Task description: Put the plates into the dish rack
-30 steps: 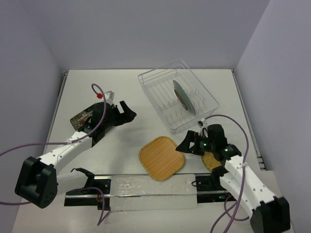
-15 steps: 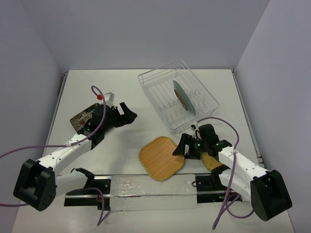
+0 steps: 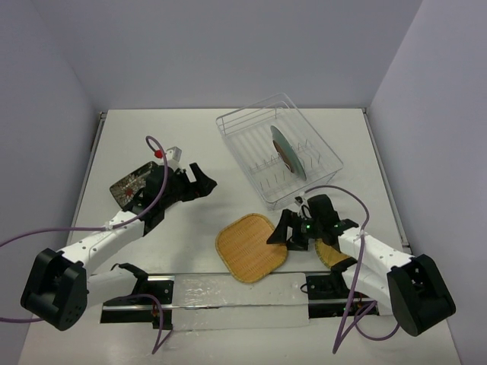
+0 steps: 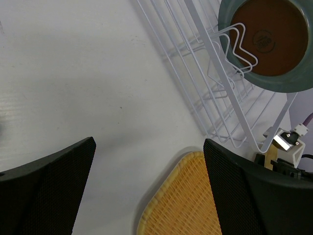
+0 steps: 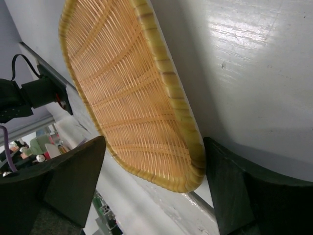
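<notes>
Plates sit in four places. The grey-blue round plate (image 3: 288, 150) stands on edge among the tines of the white wire dish rack (image 3: 245, 125) at the far right of the table (image 3: 190, 129). The tan woven rounded-square plate (image 3: 247, 248) lies flat in front of the rack. The tan woven round plate (image 3: 326, 255) lies to its right, mostly hidden under the right arm. The black square leaf-patterned plate (image 3: 126, 185) lies at the far left, partly under the left arm.

The right gripper (image 3: 280, 232) is low at the square woven plate's right edge, jaws spread, with the rim between them and not pinched. The left gripper (image 3: 199, 176) hangs above bare table left of the rack, jaws spread wide and holding nothing.
</notes>
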